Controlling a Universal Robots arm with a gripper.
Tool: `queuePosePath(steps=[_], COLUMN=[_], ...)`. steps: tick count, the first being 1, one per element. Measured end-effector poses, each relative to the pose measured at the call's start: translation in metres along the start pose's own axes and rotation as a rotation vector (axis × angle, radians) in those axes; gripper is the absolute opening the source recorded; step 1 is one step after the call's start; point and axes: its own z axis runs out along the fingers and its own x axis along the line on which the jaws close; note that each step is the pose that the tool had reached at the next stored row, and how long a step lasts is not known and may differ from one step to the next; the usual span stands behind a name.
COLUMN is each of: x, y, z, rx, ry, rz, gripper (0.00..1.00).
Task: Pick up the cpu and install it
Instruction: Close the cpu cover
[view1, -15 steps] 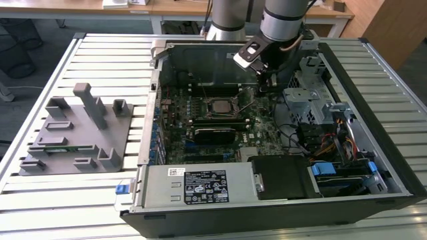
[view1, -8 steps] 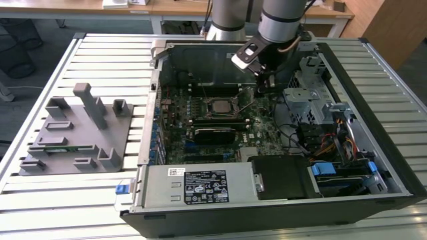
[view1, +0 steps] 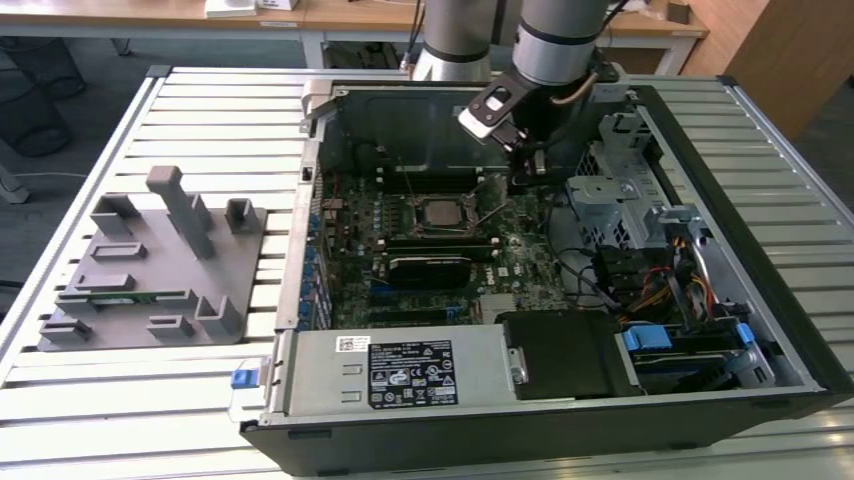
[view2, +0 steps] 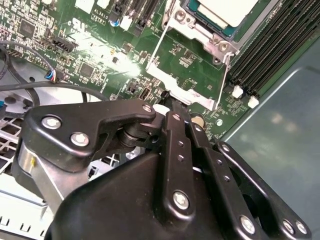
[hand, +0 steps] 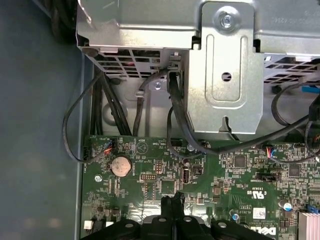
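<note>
green motherboard (view2: 185, 55), pale silver-grey top on the cpu (view2: 227, 6), black gripper (hand: 172, 200), plain grey fixture (view1: 147, 285), white slatted tabletop (view1: 120, 405) with darker stripes, blue latch (view1: 243, 378).

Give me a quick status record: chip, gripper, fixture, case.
chip: lies in the socket on the board, not held
gripper: over the board beside the socket; fingers shut, nothing seen between them
fixture: grey, on the table, at the exterior view's left of the case; green memory stick lies in it
case: open, lying on the table
</note>
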Motion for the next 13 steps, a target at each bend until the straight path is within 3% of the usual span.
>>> queuePosePath(steps=[9,13], x=[0.0001,0.0002], y=[-0.0043,-0.0091], z=[-0.0001,-0.0001], rx=[0.0105,0.0108], ry=[0.0001,0.0001], rz=[0.0,0.0], gripper=[0.11,0.11])
